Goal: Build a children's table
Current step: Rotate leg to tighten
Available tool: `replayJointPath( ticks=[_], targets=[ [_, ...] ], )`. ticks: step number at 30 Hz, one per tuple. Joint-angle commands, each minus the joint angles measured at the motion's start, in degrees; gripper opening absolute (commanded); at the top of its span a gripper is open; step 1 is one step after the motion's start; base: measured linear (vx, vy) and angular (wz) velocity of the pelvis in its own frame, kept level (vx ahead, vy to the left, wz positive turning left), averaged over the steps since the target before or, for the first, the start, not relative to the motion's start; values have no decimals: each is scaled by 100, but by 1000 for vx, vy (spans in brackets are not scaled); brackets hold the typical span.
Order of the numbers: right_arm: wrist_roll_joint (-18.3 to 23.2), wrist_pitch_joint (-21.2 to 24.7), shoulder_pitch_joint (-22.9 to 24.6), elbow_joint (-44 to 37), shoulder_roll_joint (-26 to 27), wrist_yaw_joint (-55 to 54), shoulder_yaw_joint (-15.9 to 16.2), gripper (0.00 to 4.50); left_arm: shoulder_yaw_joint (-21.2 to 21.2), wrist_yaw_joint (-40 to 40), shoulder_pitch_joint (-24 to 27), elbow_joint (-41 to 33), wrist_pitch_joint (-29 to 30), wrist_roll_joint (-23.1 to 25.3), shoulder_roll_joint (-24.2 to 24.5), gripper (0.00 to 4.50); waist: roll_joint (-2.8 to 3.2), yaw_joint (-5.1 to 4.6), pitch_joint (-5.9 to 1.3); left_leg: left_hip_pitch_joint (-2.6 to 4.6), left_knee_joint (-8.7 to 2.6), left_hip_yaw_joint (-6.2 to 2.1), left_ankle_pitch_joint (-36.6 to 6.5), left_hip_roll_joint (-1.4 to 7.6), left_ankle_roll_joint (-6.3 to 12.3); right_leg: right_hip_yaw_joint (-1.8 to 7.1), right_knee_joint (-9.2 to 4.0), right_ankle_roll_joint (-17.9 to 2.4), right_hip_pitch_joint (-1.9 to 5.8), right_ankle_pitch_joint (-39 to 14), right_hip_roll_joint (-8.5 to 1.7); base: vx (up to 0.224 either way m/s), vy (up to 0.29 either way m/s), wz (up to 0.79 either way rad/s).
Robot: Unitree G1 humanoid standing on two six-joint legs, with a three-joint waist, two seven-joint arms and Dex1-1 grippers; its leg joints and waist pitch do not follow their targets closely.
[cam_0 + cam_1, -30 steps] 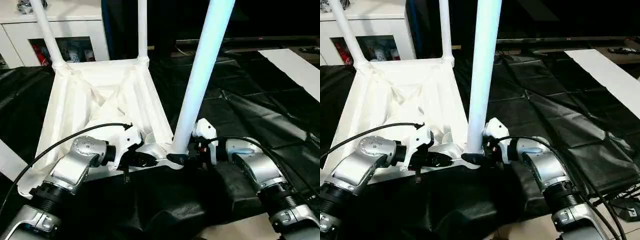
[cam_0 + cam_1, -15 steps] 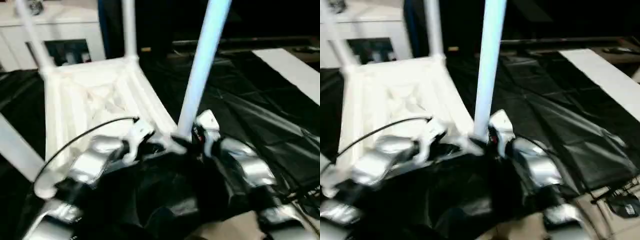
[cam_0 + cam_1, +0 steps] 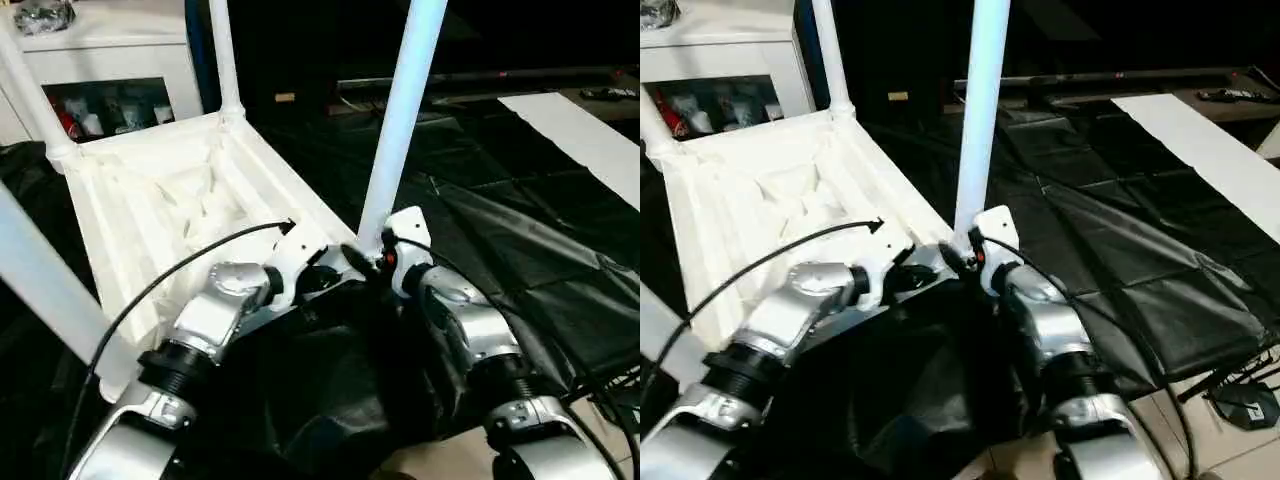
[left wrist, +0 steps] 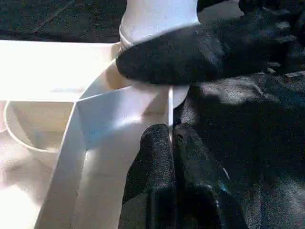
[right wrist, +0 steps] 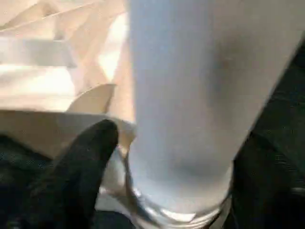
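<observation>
Last leg going into the upturned tabletop [image 3: 150, 200]

All four legs stand in corner sockets. Right gripper [image 5: 167, 157], fingers wide, straddles the near-right leg [image 3: 400, 120]; left gripper [image 4: 169, 136] pinches the tabletop's rim tight. Seating and flipping remain.

A home-like room: white glass-door cabinet [image 3: 110, 75], black sheeting over the work table.
</observation>
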Motion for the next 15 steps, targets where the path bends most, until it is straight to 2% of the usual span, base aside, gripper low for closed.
replayJointPath(
  ticks=[1, 2, 5, 10, 11, 15],
  targets=[
    [67, 61, 101, -192, 70, 792, 531, 382, -137, -347, 56, -193, -254, -163, -33, 0, -16, 33, -322, 101, -554, -296, -1517, 527, 26, 279, -458, -1213, 152, -1404, -426, 0, 0, 0],
    [104, 37, 143, -323, -169, 1185, 591, 382, -161, -623, 136, -290, -309, -217, 121, 0, -7, 30, -330, 104, -546, -289, -1377, 529, 94, 280, -430, -1303, 152, -1146, -423, 0, 0, 0],
    [167, 82, 174, -456, -412, 1550, 612, 382, -194, -1002, 240, -448, -432, -329, 285, 0, -6, 40, -340, 99, -527, -266, -1073, 533, 255, 280, -384, -1480, 169, -691, -420, 0, 0, 0],
    [248, 167, 271, -778, -879, 2286, 707, 382, -284, -1628, 387, -702, -459, -461, 607, 0, 5, 103, -340, 128, -507, -240, -900, 546, 372, 276, -352, -1601, 168, -449, -415, 0, 0, 0],
    [286, 190, 306, -890, -1017, 2557, 741, 382, -305, -1821, 420, -756, -450, -501, 705, 0, 3, 139, -341, 136, -511, -246, -899, 551, 373, 273, -348, -1587, 180, -461, -412, 0, 0, 0],
    [294, 191, 341, -979, -1158, 2840, 812, 382, -331, -2063, 480, -839, -450, -548, 845, 0, 2, 151, -325, 154, -525, -233, -1053, 548, 269, 277, -362, -1605, 151, -653, -408, 0, 0, 0]
  ],
)
